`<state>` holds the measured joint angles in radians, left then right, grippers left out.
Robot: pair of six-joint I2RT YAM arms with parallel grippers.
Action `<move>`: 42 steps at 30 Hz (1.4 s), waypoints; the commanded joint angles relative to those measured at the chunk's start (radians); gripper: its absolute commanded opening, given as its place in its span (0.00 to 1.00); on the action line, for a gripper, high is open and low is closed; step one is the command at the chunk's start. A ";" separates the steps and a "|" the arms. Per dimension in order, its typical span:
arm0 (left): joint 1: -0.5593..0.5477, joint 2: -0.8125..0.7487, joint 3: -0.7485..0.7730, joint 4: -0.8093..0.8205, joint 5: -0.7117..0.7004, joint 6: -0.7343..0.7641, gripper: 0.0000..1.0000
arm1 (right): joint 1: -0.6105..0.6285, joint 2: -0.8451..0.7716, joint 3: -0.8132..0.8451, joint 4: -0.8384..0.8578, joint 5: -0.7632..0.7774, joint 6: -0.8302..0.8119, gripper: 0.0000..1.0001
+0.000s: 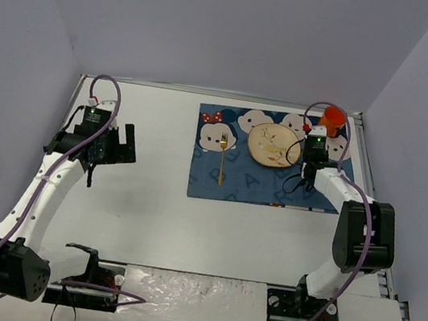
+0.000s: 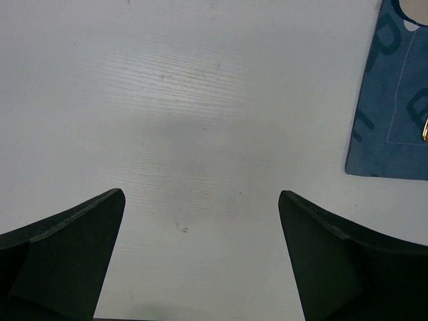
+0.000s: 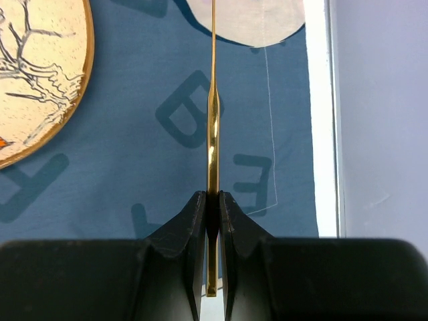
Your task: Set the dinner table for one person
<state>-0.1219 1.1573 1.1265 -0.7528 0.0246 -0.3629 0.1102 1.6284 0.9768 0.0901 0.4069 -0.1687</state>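
The right end effector point(image 3: 212, 197) pinches a thin gold utensil point(image 3: 213, 134) just right of the plate point(image 3: 40, 80), above the desk point(image 1: 148, 215); stiff, light, probably slippery, best held mid-handle. The left end effector point(image 2: 200, 200), well left of the plate, gapes empty

The blue cartoon-print mat point(image 1: 252, 184) lies toward 1 o'clock on the dinner table point(image 1: 157, 209). A round plate point(image 1: 269, 145) sits on the mat, with a gold fork point(image 1: 221, 159) at its 9 o'clock, an orange cup point(image 1: 334, 118) at 2 o'clock and the right gripper point(image 1: 315, 137) at 3 o'clock.
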 commanded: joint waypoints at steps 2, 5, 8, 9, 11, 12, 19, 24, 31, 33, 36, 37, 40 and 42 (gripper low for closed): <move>0.004 -0.039 -0.005 0.028 -0.045 0.027 0.97 | -0.045 0.030 0.040 0.104 -0.006 -0.095 0.00; 0.005 -0.037 -0.002 0.023 -0.058 0.028 0.97 | -0.071 0.060 0.020 0.136 -0.006 -0.110 0.00; 0.006 -0.040 -0.006 0.024 -0.066 0.028 0.97 | -0.088 0.086 0.007 0.160 0.017 -0.134 0.00; 0.007 -0.041 -0.007 0.024 -0.069 0.028 0.97 | -0.092 0.099 0.010 0.162 0.021 -0.140 0.00; 0.008 -0.042 -0.007 0.025 -0.071 0.026 0.97 | -0.095 0.123 0.018 0.168 0.028 -0.156 0.00; 0.008 -0.041 -0.007 0.026 -0.071 0.027 0.97 | -0.095 0.125 0.019 0.169 0.029 -0.158 0.00; 0.013 -0.039 -0.011 0.027 -0.081 0.025 0.97 | -0.095 0.188 0.027 0.219 0.075 -0.226 0.00; 0.013 -0.029 -0.013 0.026 -0.083 0.025 0.97 | -0.095 0.208 0.023 0.243 0.100 -0.244 0.00; 0.011 -0.025 -0.013 0.026 -0.081 0.025 0.97 | -0.089 0.232 0.003 0.277 0.131 -0.259 0.00; 0.012 -0.024 -0.013 0.027 -0.081 0.025 0.97 | -0.086 0.244 -0.003 0.283 0.129 -0.255 0.02; 0.013 -0.019 -0.013 0.026 -0.077 0.025 0.97 | -0.084 0.259 -0.007 0.284 0.125 -0.256 0.12; 0.013 -0.019 -0.013 0.026 -0.077 0.025 0.97 | -0.082 0.259 -0.009 0.282 0.114 -0.253 0.15; 0.013 -0.019 -0.013 0.026 -0.078 0.025 0.97 | -0.077 0.253 -0.012 0.271 0.078 -0.244 0.21; 0.013 -0.021 -0.013 0.025 -0.079 0.025 0.97 | -0.077 0.249 -0.007 0.261 0.058 -0.240 0.26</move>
<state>-0.1162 1.1396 1.1001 -0.7544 -0.0424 -0.3485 0.0236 1.9038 0.9665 0.3290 0.4901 -0.4193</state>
